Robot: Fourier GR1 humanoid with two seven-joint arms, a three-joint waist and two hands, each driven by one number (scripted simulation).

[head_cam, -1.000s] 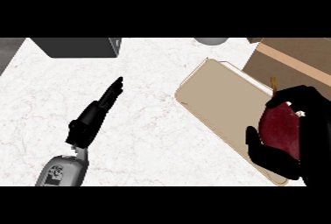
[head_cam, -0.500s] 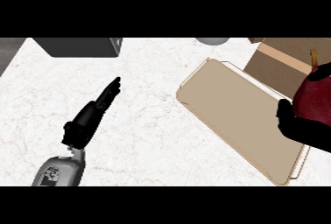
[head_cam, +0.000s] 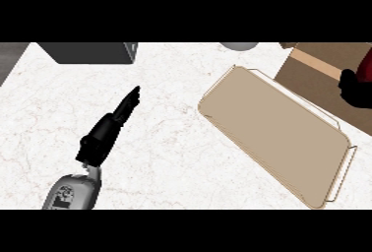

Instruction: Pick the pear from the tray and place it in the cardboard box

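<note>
Carry phase: pear off the tray, now at the cardboard box.

Nearest, the left hand (head_cam: 109,129) lies on the white counter (head_cam: 174,162), fingers straight and relaxed, holding nothing; position unchanged over the last second. The tan tray (head_cam: 280,140) beyond it is now bare: a second ago the right hand was curled round the dark red pear over its far end. That right hand (head_cam: 350,83) has since travelled to the frame's right edge, over the cardboard box (head_cam: 320,74), fingers wrapped round the pear (head_cam: 361,69), mostly cut off by the edge. Judgement: lift and transfer done; what remains is lowering into the box and releasing. Whether the pear is fully over the opening cannot be told.
</note>
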